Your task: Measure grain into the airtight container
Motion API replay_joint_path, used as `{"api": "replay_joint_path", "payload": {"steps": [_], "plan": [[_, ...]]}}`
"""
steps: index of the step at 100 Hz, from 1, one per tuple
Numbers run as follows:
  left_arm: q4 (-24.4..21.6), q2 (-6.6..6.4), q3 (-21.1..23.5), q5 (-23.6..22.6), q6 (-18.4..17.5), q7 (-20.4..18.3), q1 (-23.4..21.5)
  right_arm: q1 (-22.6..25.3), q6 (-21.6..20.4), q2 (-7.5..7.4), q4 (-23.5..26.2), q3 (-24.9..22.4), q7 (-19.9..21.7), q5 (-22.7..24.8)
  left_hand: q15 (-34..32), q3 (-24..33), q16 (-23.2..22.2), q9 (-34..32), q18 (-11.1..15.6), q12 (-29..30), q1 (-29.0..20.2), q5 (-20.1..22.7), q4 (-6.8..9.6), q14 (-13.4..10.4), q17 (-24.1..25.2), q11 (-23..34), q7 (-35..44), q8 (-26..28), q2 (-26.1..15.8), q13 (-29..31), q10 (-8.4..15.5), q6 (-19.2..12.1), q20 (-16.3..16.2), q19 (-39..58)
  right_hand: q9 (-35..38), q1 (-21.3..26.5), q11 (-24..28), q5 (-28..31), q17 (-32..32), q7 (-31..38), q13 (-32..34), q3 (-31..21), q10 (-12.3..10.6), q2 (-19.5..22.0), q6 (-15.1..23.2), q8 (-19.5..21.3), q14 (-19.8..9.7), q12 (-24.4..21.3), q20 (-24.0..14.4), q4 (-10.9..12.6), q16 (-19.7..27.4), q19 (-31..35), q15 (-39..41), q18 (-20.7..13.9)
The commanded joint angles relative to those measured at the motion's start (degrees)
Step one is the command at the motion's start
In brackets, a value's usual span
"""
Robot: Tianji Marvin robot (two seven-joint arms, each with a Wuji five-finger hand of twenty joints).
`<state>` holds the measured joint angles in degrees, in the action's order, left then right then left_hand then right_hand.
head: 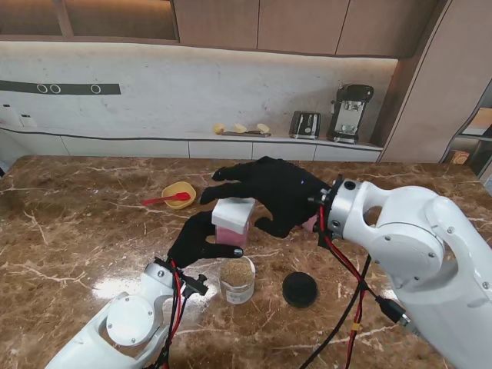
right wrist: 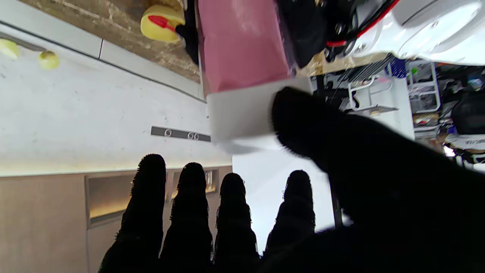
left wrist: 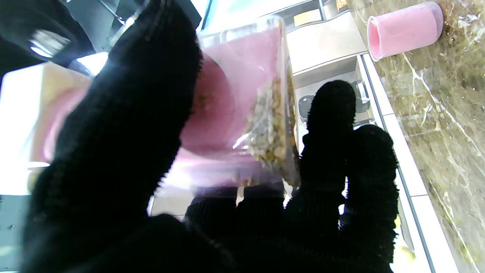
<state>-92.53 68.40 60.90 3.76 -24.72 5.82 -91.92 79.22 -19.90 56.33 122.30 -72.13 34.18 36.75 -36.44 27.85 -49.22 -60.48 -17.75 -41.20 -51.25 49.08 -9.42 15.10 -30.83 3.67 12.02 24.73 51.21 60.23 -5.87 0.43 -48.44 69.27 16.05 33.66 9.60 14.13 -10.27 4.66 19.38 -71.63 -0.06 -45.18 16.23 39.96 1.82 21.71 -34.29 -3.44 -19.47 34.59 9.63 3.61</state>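
Standing upright, pink grain box (head: 233,221) in left hand (head: 201,240).

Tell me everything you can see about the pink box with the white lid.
The box is rectangular, with pink see-through walls and a white lid, apparently plastic. Grain lies inside. The left hand grips it off the table, tilted above the jar. The right hand is spread beside it, thumb just short of the lid.
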Motion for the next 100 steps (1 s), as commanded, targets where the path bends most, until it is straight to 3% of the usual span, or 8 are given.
{"api": "replay_joint_path", "payload": {"steps": [1, 10, 25, 45, 56, 75, 100], "plan": [[-0.1, -0.05, 0.0, 0.0, 0.2, -0.2, -0.1, -1.2, -0.4, -0.44, -1.3, 1.2, 2.6, -1.4, -1.2, 11.9, -0.1, -7.1, 2.6, -3.0, -10.6, 6.3, 1.89, -3.5, -0.5, 9.0, 39.4, -0.3, -21.0, 0.9, 4.1, -9.1, 0.3, 1.0, 1.0, 3.5, 1.1, 2.9, -0.7, 1.6, 2.1, -5.8, -1.3, -1.0, 2.7, 1.3, -1.8, 0.5, -1.4, -1.8, 1.0, 1.1, 0.5, -0.6], [-0.3, -0.09, 0.1, -0.1, 0.4, -0.3, -0.2, -2.6, -0.3, -0.71, -2.0, 2.7, 3.9, -2.4, -1.2, 11.8, -0.1, -7.1, 2.6, -3.0, -10.6, 6.3, 1.86, -3.6, -0.5, 9.0, 39.4, -0.3, -21.0, 0.9, 4.1, -9.2, 0.3, 1.0, 2.4, 4.6, 2.9, 7.4, -2.3, 5.3, 4.0, -6.9, -1.9, -0.4, 3.5, 3.3, -2.2, 1.5, -1.9, -2.3, 0.2, 2.4, 1.7, -0.6], [-0.4, -0.09, 0.2, -0.2, 0.5, -0.2, -0.3, -3.7, -0.4, -0.63, -3.0, 4.0, 3.4, -2.7, -1.2, 11.8, -0.1, -7.0, 2.8, -3.0, -10.6, 6.1, 1.85, -3.7, -0.6, 9.0, 39.4, -0.3, -21.1, 0.8, 4.3, -9.3, 0.3, 1.0, 6.3, 1.1, 7.1, 11.9, -4.8, 8.8, 7.8, -4.4, -3.5, -0.1, 3.1, 6.1, -4.8, 5.3, -2.6, -3.1, -3.1, 4.3, 5.8, -1.3], [-0.5, -0.06, 0.2, -0.2, 0.4, -0.1, -0.4, -3.5, -0.9, 0.12, -4.1, 4.7, -0.3, -1.1, -1.1, 11.8, -0.1, -7.0, 2.8, -3.0, -10.7, 6.0, 1.89, -3.7, -0.5, 8.9, 39.3, -0.3, -21.1, 0.8, 4.1, -9.2, 0.4, 0.9, 18.9, -0.9, 11.5, 18.6, -12.0, 12.2, 16.5, -2.0, -7.4, 2.4, 2.3, 7.6, -7.8, 11.0, -5.4, -4.0, -8.2, 11.7, 12.8, -1.4], [-0.4, -0.05, 0.2, -0.1, 0.4, -0.1, -0.4, -3.6, -0.2, 0.23, -4.3, 5.0, -0.6, -1.7, -1.1, 11.7, -0.1, -6.9, 2.8, -3.0, -10.7, 6.1, 1.89, -3.6, -0.5, 8.9, 39.3, -0.3, -21.1, 0.8, 4.1, -9.1, 0.4, 0.8, 24.8, -5.2, 10.5, 21.8, -14.2, 13.2, 19.6, 0.8, -8.3, 5.0, -0.1, 6.4, -8.2, 12.1, -6.0, -4.4, -9.1, 14.9, 13.4, -1.6], [-0.4, 0.01, 0.1, -0.2, 0.2, 0.2, -0.4, -3.5, 2.4, 0.53, -4.3, 5.8, -1.1, -1.8, -1.1, 11.8, -0.1, -7.0, 2.7, -3.0, -10.8, 6.2, 1.93, -3.4, -0.4, 8.9, 39.3, -0.4, -21.0, 0.7, 4.0, -8.8, 0.4, 0.8, 34.0, -11.5, 11.8, 25.9, -18.4, 15.1, 25.7, 8.0, -7.7, 7.8, -5.7, 4.2, -7.7, 14.1, -7.1, -5.1, -11.6, 21.3, 16.3, -1.5], [-0.3, 0.11, 0.0, -0.1, 0.0, 0.4, -0.3, -0.8, 5.2, 2.17, -4.5, 7.2, -9.5, 6.6, -1.2, 11.8, -0.2, -7.0, 2.7, -3.1, -10.8, 6.3, 1.92, -3.4, -0.4, 9.0, 39.3, -0.5, -21.0, 0.7, 3.8, -8.8, 0.3, 0.8, 43.2, -16.3, 15.0, 29.3, -24.8, 16.2, 34.1, 12.9, -7.6, 8.6, -8.6, -0.2, -6.4, 16.4, -6.7, -4.7, -15.5, 32.8, 23.0, -1.3]]}}
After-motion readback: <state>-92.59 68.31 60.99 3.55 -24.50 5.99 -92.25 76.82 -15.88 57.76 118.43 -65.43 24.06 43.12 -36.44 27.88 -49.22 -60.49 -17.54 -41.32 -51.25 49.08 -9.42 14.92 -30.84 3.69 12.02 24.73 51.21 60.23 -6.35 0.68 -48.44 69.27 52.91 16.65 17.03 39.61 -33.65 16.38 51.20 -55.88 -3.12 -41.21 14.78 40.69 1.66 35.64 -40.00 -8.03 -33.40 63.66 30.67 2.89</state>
